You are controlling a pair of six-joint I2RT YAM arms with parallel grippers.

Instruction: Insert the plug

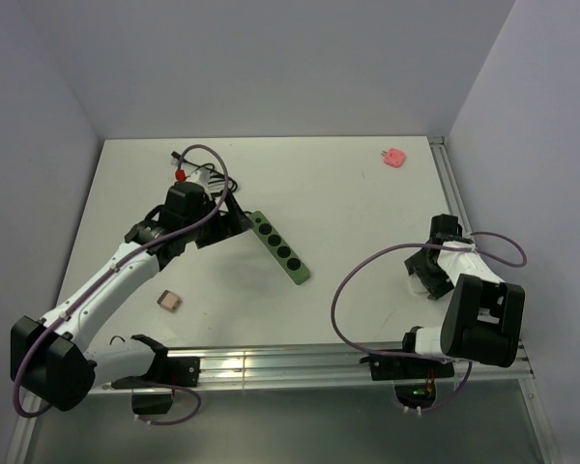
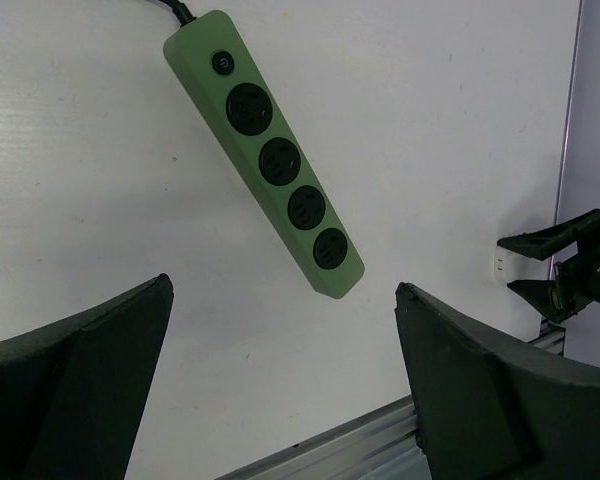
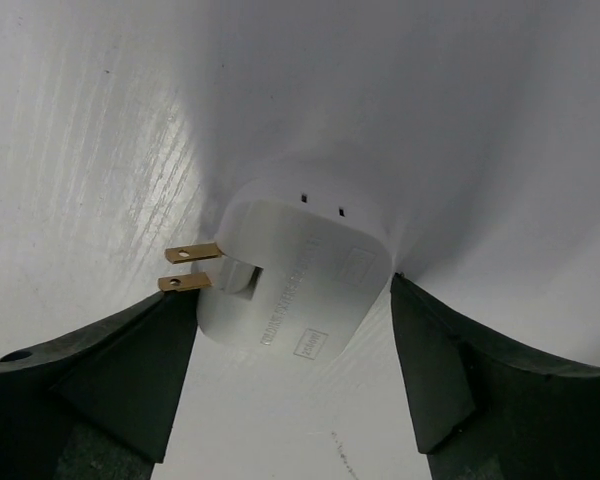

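Observation:
A green power strip with several black sockets lies diagonally at mid-table; it also shows in the left wrist view. My left gripper hovers open and empty by the strip's switch end, its jaws wide apart above bare table. A white two-prong plug lies flat on the table at the right, brass prongs pointing left. My right gripper is down at the table and open, one finger on each side of the plug and very near it. The plug and right gripper also show from afar.
A pink object lies at the far right corner. A small tan square lies near the front left. A red part and cables sit behind the left gripper. An aluminium rail runs along the near edge, and another runs along the right edge.

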